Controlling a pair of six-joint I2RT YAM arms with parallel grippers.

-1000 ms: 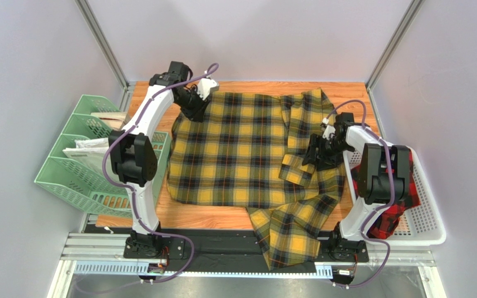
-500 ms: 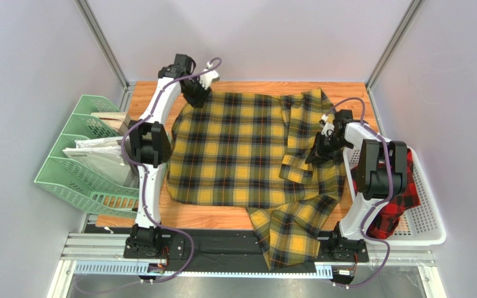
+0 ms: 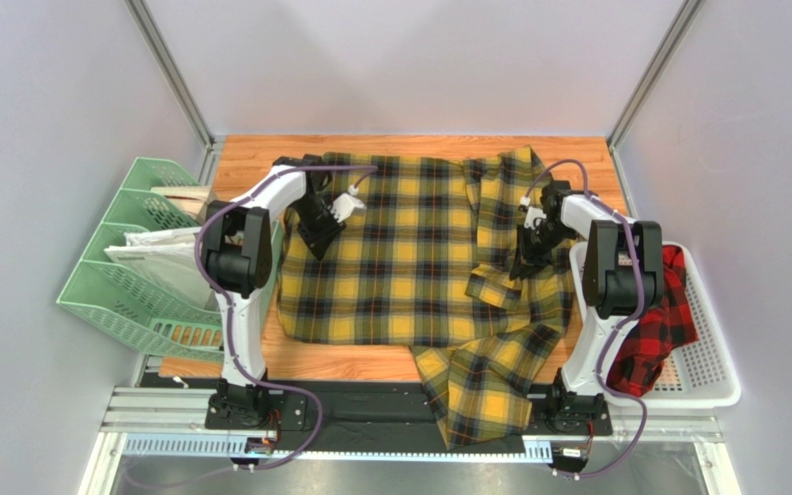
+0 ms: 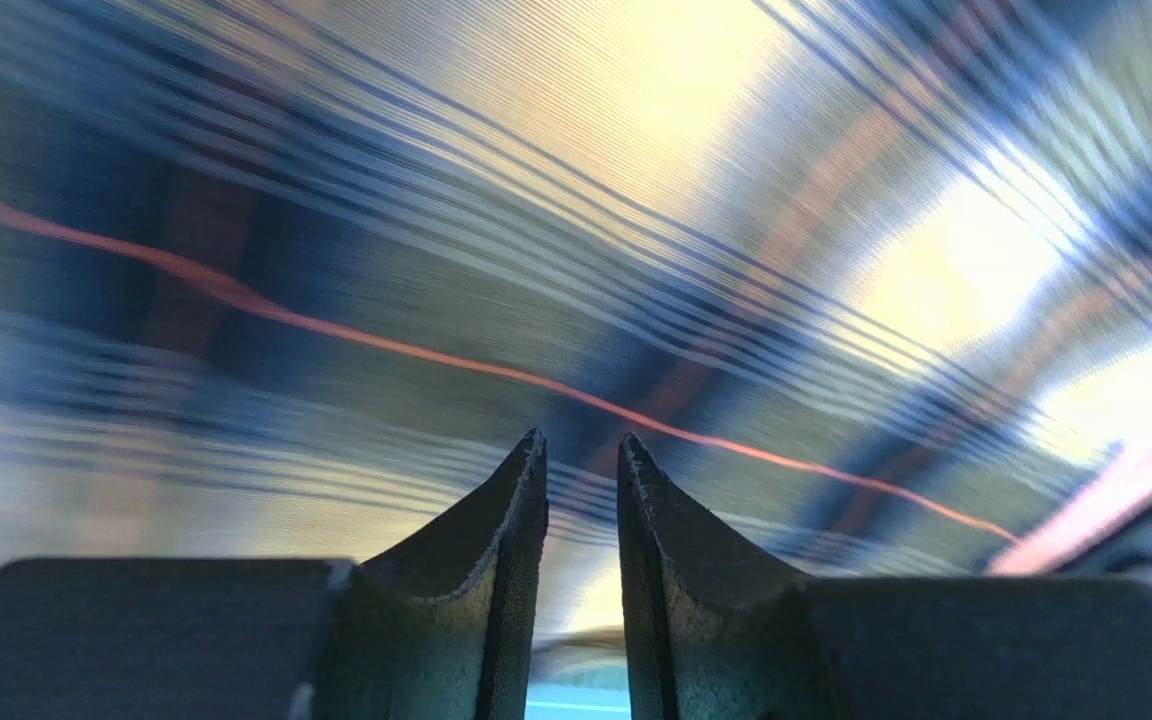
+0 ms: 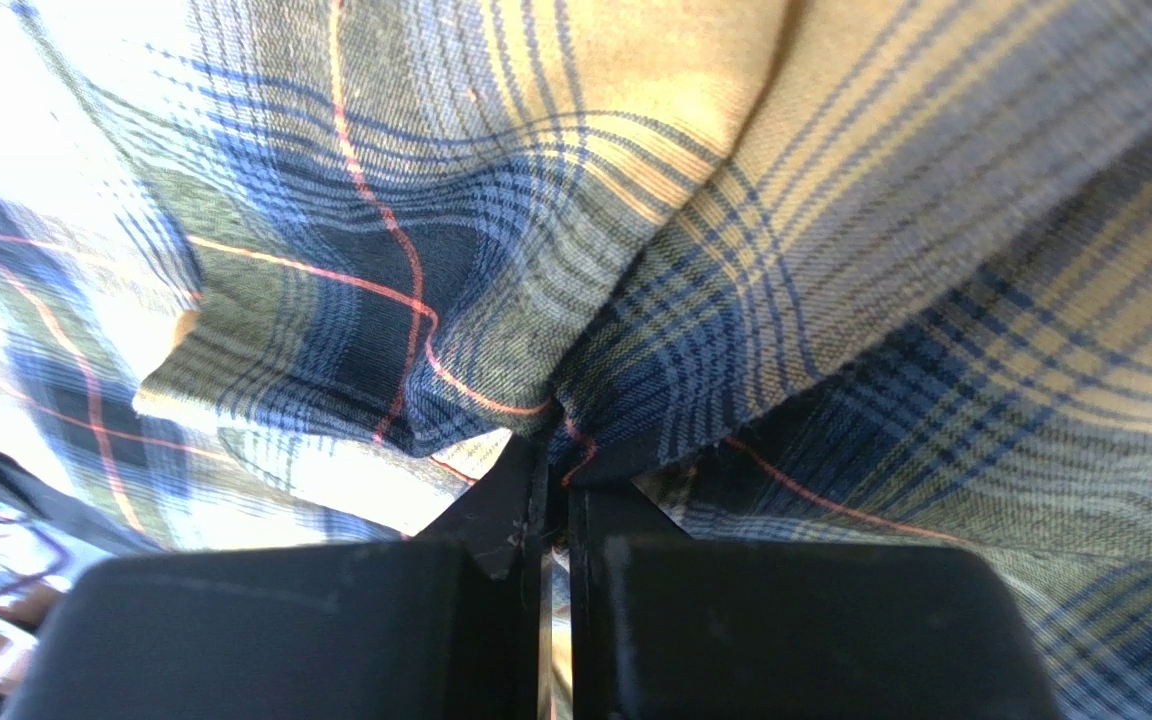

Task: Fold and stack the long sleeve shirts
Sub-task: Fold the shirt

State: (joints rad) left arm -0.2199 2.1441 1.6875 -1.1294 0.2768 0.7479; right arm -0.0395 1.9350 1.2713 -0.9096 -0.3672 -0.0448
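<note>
**Early stage: one shirt spread out, no fold finished, nothing stacked.**
The yellow shirt point(image 3: 410, 258) lies open on the worktop point(image 3: 256, 155) with one part hanging over the near edge. The red shirt point(image 3: 658, 330) sits crumpled in the basket point(image 3: 715, 387), so both folds and the stacking remain to be done. The right end effector point(image 5: 555, 450) is clamped on a tuck of yellow cloth. The left end effector point(image 4: 582, 447) hovers over the same shirt, nearly closed; it grips no cloth. Count: two shirts, one basket, one green rack point(image 3: 126, 278), two end effectors.
</note>
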